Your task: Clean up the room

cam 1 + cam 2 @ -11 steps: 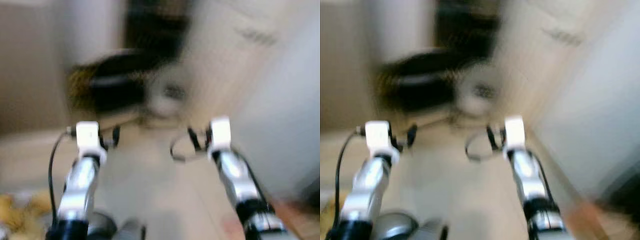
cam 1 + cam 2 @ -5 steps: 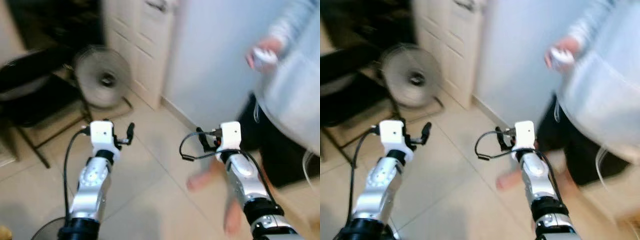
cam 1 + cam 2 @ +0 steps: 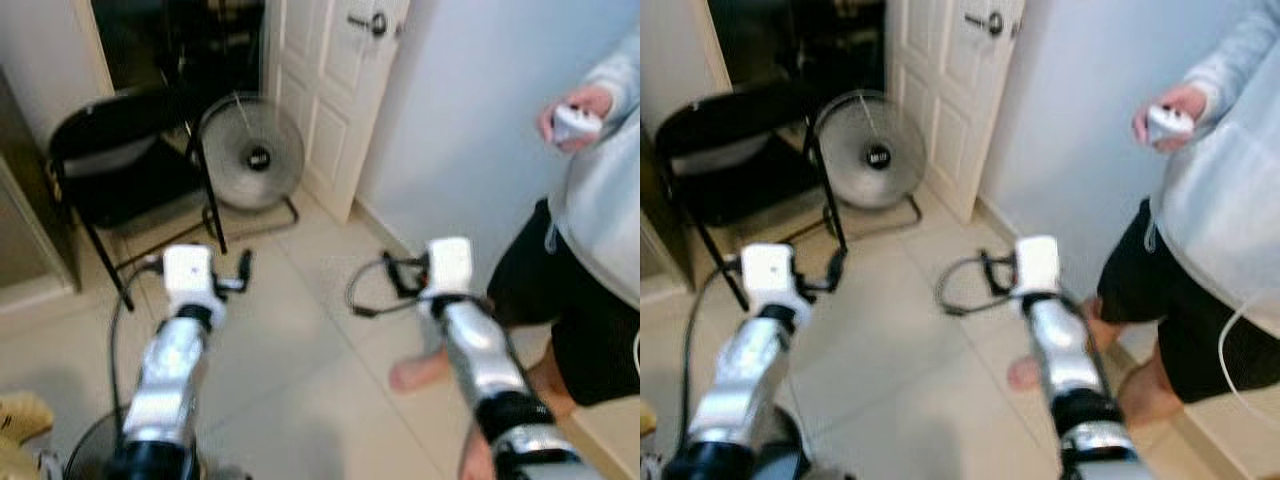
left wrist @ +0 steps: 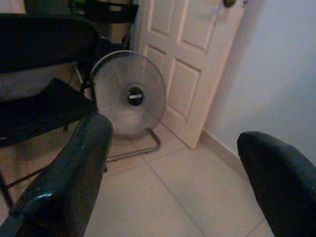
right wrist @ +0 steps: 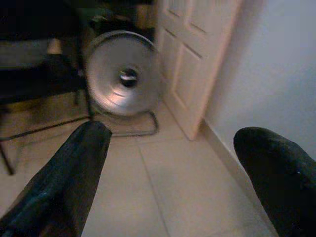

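Room floor (image 3: pixel 300 340) | 1 fan (image 3: pixel 250 155) | 1 chair (image 3: pixel 110 150) | 1 person (image 3: pixel 600 250)

Silver arms (image 3: pixel 170 365), white wrists, black cables.

View: swings right, blur clears.
Person (image 3: pixel 600 230): now beside right arm.
Floor fan (image 3: pixel 250 155): now ahead, by door (image 3: pixel 340 90).
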Motion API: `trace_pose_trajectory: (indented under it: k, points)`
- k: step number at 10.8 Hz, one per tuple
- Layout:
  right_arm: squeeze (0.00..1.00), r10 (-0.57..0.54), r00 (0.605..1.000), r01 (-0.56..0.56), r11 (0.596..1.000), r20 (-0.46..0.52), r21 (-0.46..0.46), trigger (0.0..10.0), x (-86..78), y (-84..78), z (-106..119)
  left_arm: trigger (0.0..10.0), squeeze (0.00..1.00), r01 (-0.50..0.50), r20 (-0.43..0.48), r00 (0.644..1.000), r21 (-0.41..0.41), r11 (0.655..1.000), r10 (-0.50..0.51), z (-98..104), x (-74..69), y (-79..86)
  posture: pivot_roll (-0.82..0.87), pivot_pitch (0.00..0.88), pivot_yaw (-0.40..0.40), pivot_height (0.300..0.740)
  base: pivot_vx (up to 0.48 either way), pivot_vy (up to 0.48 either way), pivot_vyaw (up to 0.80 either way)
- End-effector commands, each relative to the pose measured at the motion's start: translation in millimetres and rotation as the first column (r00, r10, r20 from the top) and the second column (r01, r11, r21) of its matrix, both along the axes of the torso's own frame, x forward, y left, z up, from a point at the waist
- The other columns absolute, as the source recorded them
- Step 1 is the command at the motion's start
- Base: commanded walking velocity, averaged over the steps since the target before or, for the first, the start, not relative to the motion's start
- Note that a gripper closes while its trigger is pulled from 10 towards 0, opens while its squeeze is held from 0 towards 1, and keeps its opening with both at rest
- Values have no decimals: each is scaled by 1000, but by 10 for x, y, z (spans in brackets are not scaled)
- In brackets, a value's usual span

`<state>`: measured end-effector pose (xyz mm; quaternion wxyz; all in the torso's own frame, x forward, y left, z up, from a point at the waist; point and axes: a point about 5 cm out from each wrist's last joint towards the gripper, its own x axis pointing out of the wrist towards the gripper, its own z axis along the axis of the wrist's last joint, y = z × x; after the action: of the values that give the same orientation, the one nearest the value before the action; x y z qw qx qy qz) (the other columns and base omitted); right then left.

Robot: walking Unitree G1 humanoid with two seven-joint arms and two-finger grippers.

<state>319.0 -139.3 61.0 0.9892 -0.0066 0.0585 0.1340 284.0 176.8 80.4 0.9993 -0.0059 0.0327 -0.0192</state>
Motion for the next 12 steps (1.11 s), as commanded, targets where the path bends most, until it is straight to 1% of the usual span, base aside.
trace_pose_trajectory:
  k: [1, 2, 4, 7, 8, 9, 11, 12]
  points:
    - [0, 0, 1000, 0, 1000, 2, -7, 10000, -13, -44, 5, 10000, 0, 5, 11, 1000, 8, 1000, -5, 11, -12, -45, 155, 0, -144, 740, 0, 0, 0]
    - [0, 23, 1000, -23, 999, -2, 24, 10000, -17, -1, 6, 10000, 0, -13, 11, 1000, 0, 1000, 13, 6, -29, -24, 161, 0, -151, 740, 0, 0, 0]
    - [0, 70, 998, -70, 997, -3, 23, 10000, -8, 52, 21, 10000, 0, -26, 21, 999, 3, 1000, 26, 15, -73, -9, 191, 0, -174, 740, 0, 0, 744]
    - [0, 111, 994, -110, 993, -5, 33, 10000, -13, 125, 16, 10000, 0, -21, 48, 999, -10, 1000, 21, 51, -108, -8, 205, 0, -179, 740, 0, 0, 681]
    - [0, 121, 993, -121, 992, -4, 33, 10000, -11, 144, 19, 10000, 0, -23, 69, 997, 19, 1000, 22, 72, -123, -8, 204, 0, -179, 740, 0, 0, 663]
    - [0, 125, 992, -125, 992, -5, 33, 10000, -12, 144, 17, 10000, 0, -3, 74, 997, 10, 1000, 2, 81, -135, -43, 201, 0, -175, 740, 0, -334, 663]
    - [0, 131, 991, -131, 991, -9, 29, 10000, -25, 121, 1, 10000, 0, 24, 78, 997, 21, 999, -25, 88, -138, -94, 192, 0, -170, 740, 0, -480, 641]
    - [0, 132, 991, -132, 991, -12, 27, 10000, -29, 108, -6, 10000, 0, 32, 75, 997, 10, 999, -33, 78, -136, -109, 187, 0, -168, 740, 0, -480, 625]
